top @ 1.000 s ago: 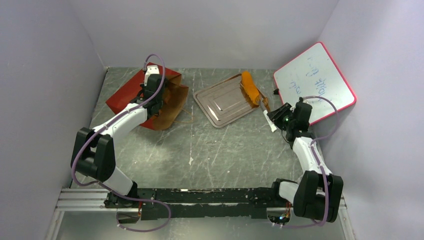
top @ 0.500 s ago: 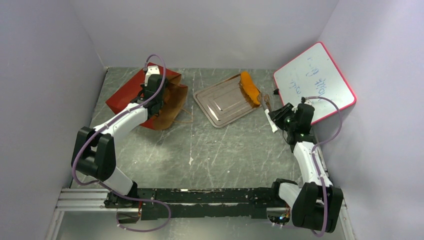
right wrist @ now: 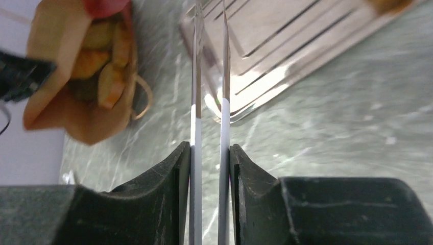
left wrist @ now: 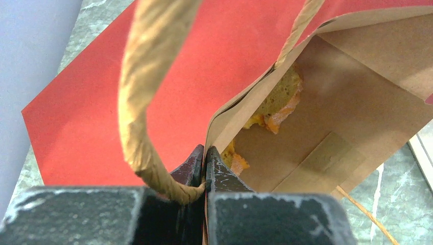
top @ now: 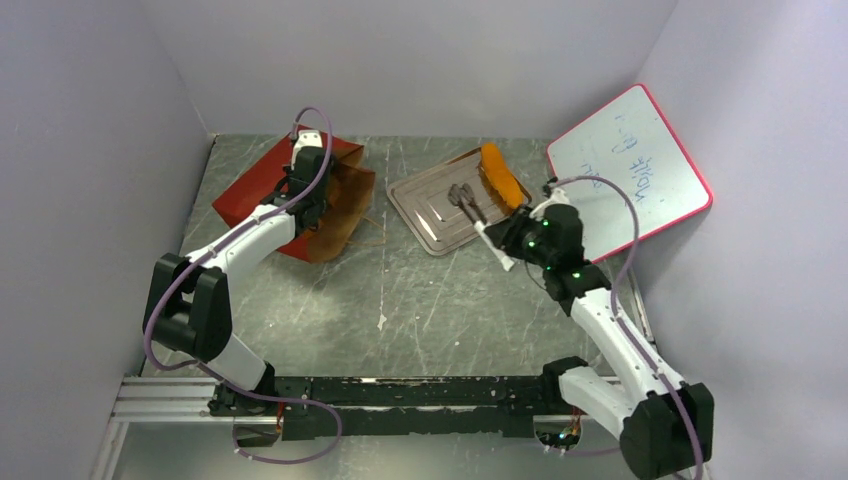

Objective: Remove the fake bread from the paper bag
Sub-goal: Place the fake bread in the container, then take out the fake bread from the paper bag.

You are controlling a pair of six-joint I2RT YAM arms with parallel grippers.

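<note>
The red paper bag [top: 258,188] lies on its side at the back left, its brown mouth facing right. My left gripper [top: 306,198] is shut on the bag's upper rim [left wrist: 205,163], next to a cord handle [left wrist: 134,102]. Orange bread pieces [left wrist: 278,99] sit inside the bag and also show in the right wrist view [right wrist: 104,56]. A long orange loaf [top: 500,178] lies on the grey tray [top: 430,225]. My right gripper [top: 503,245] is shut on a pair of tongs [right wrist: 223,76]. The empty tong tips [top: 462,197] hover over the tray [right wrist: 286,46].
A white board with a red frame [top: 630,160] leans on the right wall behind the right arm. Walls close in the left, back and right. A loose cord handle [top: 375,238] lies on the table between bag and tray.
My right arm has swung left, carrying the tongs from the loaf's near end to over the tray's middle. The loaf stays on the tray. The left arm has not moved.
</note>
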